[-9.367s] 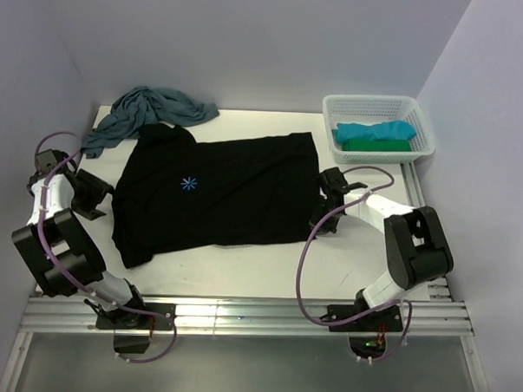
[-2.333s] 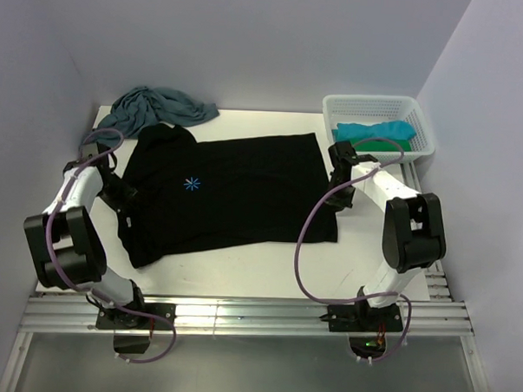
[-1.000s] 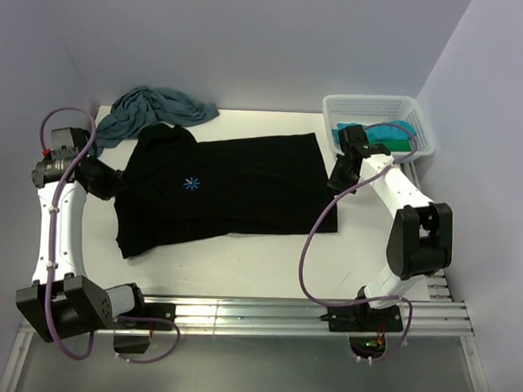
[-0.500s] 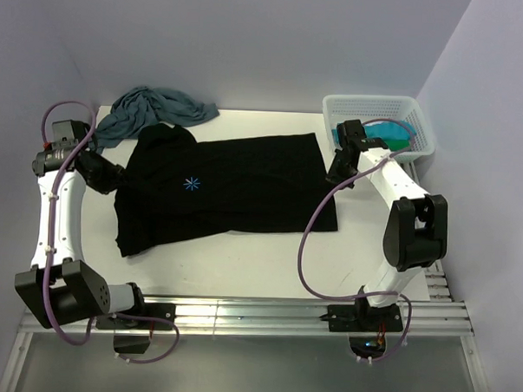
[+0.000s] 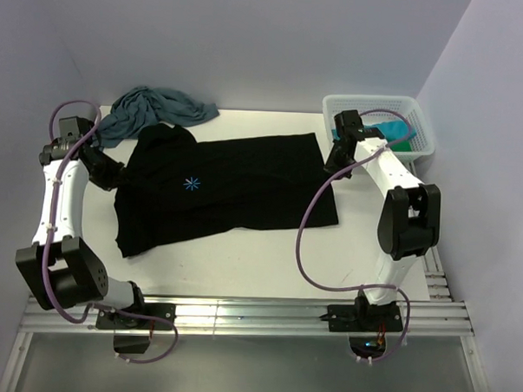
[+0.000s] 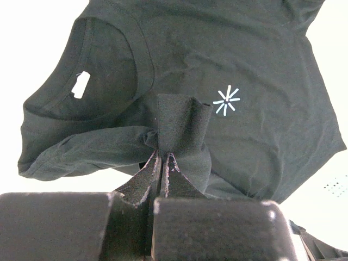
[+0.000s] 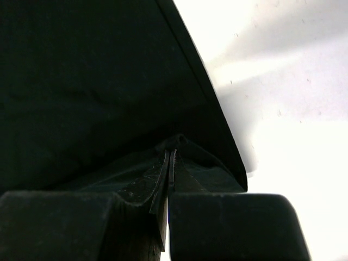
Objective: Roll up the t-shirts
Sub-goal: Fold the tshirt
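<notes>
Top external view takes in the whole black t-shirt (image 5: 236, 190), spread nearly flat on the white table (image 5: 259, 257), its collar end toward the left arm and its hem toward the right arm. From there the left gripper (image 5: 117, 174) sits at the shirt's collar-side edge and the right gripper (image 5: 334, 157) near the middle of its hem, but neither grip can be read at that range.

Left wrist view settles it on that side. The two fingers are pressed together on a pinch of the black cloth, which stands up as a small folded ridge between the collar and the light-blue starburst mark (image 6: 226, 101). That view alone shows the white neck label (image 6: 81, 85) inside the collar.

Right wrist view does the same for the other side. The fingers meet on the hem edge, with a little peak of dark cloth caught at their tips and bare table just beside it.

Only the overhead camera shows the other garments. A grey-teal t-shirt (image 5: 152, 109) lies bunched just behind the black shirt's collar end. A white mesh basket (image 5: 421, 125) stands beyond the hem corner and holds a turquoise t-shirt (image 5: 395, 130) and a green t-shirt (image 5: 409, 144).
</notes>
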Tool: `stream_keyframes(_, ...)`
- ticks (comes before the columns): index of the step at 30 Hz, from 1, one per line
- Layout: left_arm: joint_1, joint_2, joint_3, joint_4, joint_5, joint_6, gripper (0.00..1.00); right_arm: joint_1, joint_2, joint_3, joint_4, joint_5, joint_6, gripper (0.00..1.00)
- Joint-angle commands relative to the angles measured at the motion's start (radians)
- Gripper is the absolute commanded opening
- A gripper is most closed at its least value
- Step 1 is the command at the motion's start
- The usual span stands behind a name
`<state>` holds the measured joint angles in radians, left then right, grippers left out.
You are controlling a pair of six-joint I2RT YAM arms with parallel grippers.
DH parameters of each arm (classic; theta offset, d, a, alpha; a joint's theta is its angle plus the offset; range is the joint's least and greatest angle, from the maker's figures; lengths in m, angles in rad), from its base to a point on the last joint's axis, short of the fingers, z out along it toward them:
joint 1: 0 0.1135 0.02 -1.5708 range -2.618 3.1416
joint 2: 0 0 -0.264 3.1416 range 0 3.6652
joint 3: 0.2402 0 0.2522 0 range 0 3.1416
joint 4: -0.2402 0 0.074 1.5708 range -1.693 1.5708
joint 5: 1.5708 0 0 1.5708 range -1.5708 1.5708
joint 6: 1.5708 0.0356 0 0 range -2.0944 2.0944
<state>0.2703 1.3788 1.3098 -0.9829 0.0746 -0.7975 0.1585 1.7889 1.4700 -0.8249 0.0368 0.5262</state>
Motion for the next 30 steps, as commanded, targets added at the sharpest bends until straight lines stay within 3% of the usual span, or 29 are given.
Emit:
stream_keyframes(1,-0.005,0.037,0.054,0.038,-0.001,0.026,0.00,-0.010,0.027,0.059,-0.016,0.021,-0.008,0.00)
stream_keyframes(18,-0.011,0.146,0.078,0.067,-0.022,0.046,0.00,-0.010,0.083,0.070,-0.023,0.025,-0.009,0.00)
stream_keyframes(30,-0.014,-0.026,-0.020,0.041,-0.001,0.038,0.00,-0.008,-0.111,-0.121,0.007,0.008,-0.012,0.00)
